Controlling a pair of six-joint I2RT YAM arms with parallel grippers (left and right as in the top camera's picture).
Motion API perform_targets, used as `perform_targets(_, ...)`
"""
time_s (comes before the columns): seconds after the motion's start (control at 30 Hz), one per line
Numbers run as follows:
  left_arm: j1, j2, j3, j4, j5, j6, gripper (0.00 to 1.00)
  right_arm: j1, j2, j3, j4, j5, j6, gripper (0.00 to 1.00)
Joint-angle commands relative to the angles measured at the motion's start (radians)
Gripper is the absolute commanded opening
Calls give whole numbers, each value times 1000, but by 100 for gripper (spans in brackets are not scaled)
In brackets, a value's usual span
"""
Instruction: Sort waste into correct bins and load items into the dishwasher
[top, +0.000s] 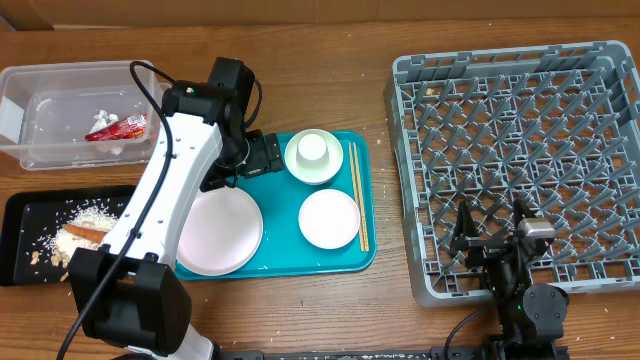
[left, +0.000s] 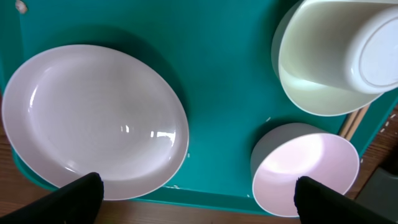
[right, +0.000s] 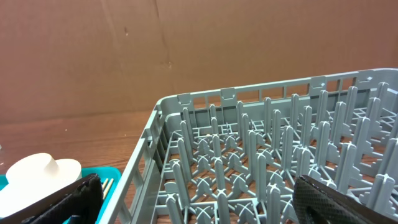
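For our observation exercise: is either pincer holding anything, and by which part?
Nothing is held: the left pincer is open above the teal tray, the right pincer open at the dish rack.

On the teal tray, the left arm hides the left rim of the big plate, and from the left wrist the bowl covers most of the chopsticks.

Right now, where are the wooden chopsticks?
In the overhead view, the chopsticks lie at the right edge of the teal tray, beside the bowl and smaller white bowl, left of the grey rack.
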Motion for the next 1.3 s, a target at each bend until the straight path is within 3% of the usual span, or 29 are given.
perform_targets(0.0,-2,2,-10,1,42,-22,100,-2,-5,-10,6,5,2,100)
perform_targets(0.2,-2,2,-10,1,26,-20,100,-2,-5,-10,6,5,2,100)
perform_targets(0.33,1,2,-10,-21,-116,31,100,-2,-5,-10,6,5,2,100)
perform_targets(0.47,42,2,-10,-52,-202,-31,100,-2,-5,-10,6,5,2,100)
perform_targets(0.97,523,2,-10,-139,-4,-78,100,-2,-5,-10,6,5,2,100)
perform_targets(1.27,637,2,-10,-142,-5,-82,100,-2,-5,-10,6,5,2,100)
